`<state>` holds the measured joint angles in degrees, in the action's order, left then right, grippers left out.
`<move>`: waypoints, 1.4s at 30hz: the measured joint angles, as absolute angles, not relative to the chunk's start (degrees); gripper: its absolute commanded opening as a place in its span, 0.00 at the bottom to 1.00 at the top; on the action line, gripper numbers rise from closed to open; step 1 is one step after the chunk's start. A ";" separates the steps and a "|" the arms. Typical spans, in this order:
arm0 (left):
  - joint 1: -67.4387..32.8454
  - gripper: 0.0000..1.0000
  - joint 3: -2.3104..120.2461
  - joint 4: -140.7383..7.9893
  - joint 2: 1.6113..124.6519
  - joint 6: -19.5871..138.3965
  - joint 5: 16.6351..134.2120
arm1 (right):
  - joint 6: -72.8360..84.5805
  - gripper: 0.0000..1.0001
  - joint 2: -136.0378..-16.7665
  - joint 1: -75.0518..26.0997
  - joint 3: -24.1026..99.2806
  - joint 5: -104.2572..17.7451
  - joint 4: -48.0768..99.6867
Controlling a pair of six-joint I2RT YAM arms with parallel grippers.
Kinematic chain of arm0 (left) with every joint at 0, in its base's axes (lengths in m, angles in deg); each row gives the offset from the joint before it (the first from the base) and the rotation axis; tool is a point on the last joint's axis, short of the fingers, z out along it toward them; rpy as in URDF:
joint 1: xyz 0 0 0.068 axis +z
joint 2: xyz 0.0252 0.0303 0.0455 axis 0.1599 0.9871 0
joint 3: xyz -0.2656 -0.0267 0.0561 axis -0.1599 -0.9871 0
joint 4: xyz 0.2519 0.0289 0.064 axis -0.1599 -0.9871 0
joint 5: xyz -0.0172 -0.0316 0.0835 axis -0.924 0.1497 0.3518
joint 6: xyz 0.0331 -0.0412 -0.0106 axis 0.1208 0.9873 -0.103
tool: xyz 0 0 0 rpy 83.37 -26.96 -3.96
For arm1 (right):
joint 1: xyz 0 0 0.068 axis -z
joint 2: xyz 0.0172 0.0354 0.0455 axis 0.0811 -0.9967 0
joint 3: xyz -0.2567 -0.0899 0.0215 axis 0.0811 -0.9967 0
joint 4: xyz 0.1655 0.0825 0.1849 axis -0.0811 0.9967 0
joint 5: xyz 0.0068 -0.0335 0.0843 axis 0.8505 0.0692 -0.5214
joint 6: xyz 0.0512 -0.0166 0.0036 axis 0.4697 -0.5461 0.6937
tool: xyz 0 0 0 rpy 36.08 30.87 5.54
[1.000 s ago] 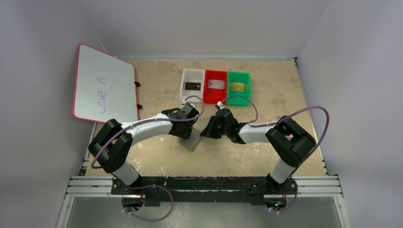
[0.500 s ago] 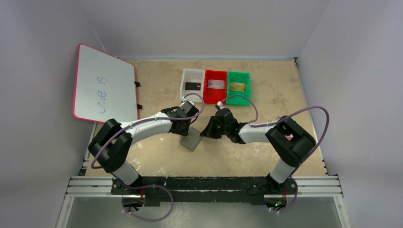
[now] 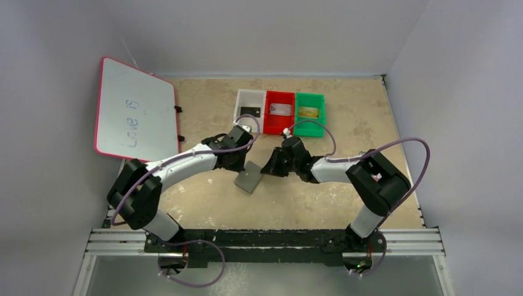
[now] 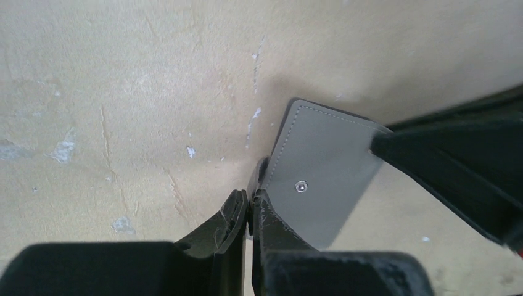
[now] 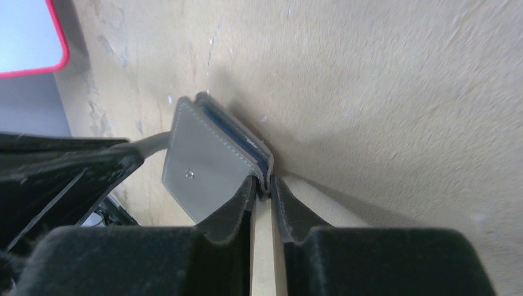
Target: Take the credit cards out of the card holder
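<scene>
The grey holder (image 3: 249, 179) sits mid-bench (image 3: 203, 105) between the two arms, folded nearly shut with its studded outside facing up; I cannot tell whether it rests on the surface or just above it. The left fingers (image 4: 240, 208) are closed to a slit on one edge of the holder, and the right fingers (image 5: 247, 196) are open just a little wider on the opposite edge, where a blue lining shows. At the far side the black card (image 3: 249, 111) lies in the white tray (image 3: 250, 95), the silver card (image 3: 280, 109) in the red tray (image 3: 279, 95), and the gold card (image 3: 308, 112) in the green tray (image 3: 321, 111).
</scene>
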<state>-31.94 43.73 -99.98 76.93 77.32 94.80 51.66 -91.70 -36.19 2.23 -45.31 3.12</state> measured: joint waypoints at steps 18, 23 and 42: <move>-33.30 0.00 45.08 -97.82 64.52 84.34 87.08 | 49.75 0.66 -77.62 -28.06 2.60 -44.30 8.46; -33.82 0.00 44.12 -97.73 64.10 85.80 89.44 | 49.91 0.61 -77.75 -28.01 0.19 -46.16 6.14; -31.70 0.00 30.98 -98.41 60.43 96.71 107.21 | 49.65 0.46 -89.86 -28.01 1.59 -59.14 -2.34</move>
<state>-31.70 30.98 -98.41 60.43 96.71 107.21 49.65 -89.86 -28.01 1.59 -59.14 -2.34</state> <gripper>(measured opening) 0.030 0.448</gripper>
